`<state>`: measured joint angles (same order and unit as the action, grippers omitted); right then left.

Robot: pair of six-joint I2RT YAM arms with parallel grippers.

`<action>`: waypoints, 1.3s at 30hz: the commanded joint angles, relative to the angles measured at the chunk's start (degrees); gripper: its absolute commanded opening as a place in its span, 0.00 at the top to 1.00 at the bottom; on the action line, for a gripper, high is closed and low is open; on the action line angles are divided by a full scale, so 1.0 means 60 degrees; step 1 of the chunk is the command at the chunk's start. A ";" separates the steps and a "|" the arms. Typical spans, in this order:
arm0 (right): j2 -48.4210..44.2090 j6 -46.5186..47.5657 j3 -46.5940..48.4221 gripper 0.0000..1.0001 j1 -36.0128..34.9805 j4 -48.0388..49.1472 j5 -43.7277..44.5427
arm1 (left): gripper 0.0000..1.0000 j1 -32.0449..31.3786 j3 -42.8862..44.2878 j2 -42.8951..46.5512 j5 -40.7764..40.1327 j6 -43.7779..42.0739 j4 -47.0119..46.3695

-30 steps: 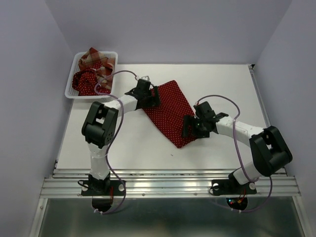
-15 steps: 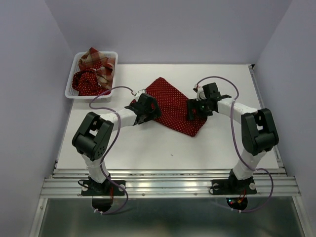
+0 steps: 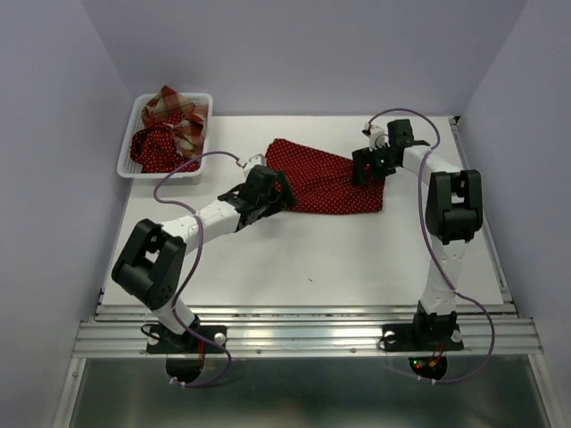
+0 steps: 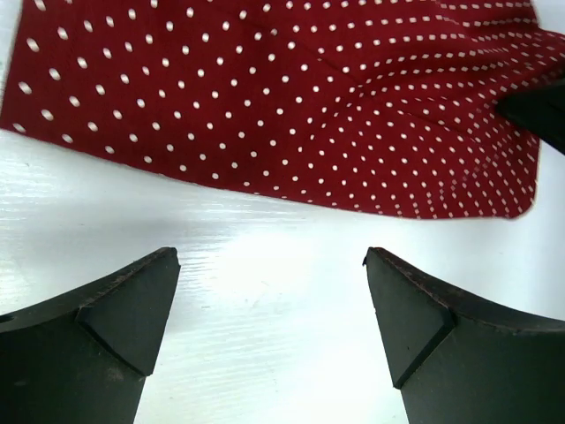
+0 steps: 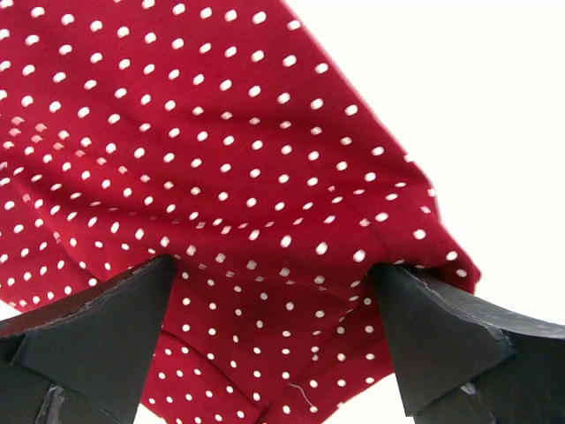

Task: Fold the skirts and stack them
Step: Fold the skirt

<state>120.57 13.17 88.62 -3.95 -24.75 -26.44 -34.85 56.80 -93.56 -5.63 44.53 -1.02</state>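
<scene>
3 skirts (image 3: 157, 148): 2 in 1 basket (image 3: 134, 170); 1 dotted skirt (image 3: 323, 180) lies beyond splayed left gripper (image 4: 270, 256), between fingers of splayed right gripper (image 5: 274, 265).

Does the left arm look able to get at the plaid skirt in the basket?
Probably yes: the left gripper is open and empty, and the plaid skirt lies uncovered in the basket.

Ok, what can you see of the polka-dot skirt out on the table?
The skirt is soft dark red cloth with small white dots, lying mostly flat on the table, rumpled at its right end. The right gripper straddles that end, jaws apart; the open left gripper sits short of its near edge.
</scene>
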 commanded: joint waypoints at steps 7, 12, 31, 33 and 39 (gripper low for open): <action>-0.0097 0.0942 0.3060 0.00 0.0291 -0.2980 0.0289 | 0.01 -0.0124 0.0684 0.1340 -0.1053 -0.0726 0.0842; -0.2147 -0.1166 0.1084 0.00 0.0291 -0.1852 0.1896 | 0.01 0.0182 0.1665 0.0830 -0.1831 -0.1415 0.1371; -0.1317 -0.3734 0.0010 0.00 0.0291 -0.0679 0.2738 | 0.01 0.2131 0.5460 -0.3434 0.0337 -0.4273 0.1283; -0.1156 -0.3689 -0.0004 0.00 0.0291 -0.0650 0.2750 | 0.01 0.2146 0.5607 -0.3668 0.0497 -0.4331 0.1355; -0.0614 -0.4011 -0.0106 0.00 0.0291 -0.0665 0.2926 | 0.02 0.2161 0.5900 -0.4357 0.0792 -0.4317 0.1283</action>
<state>116.01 -10.17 88.09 -2.33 -30.98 -8.60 -22.37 89.49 -119.17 -2.44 20.14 7.11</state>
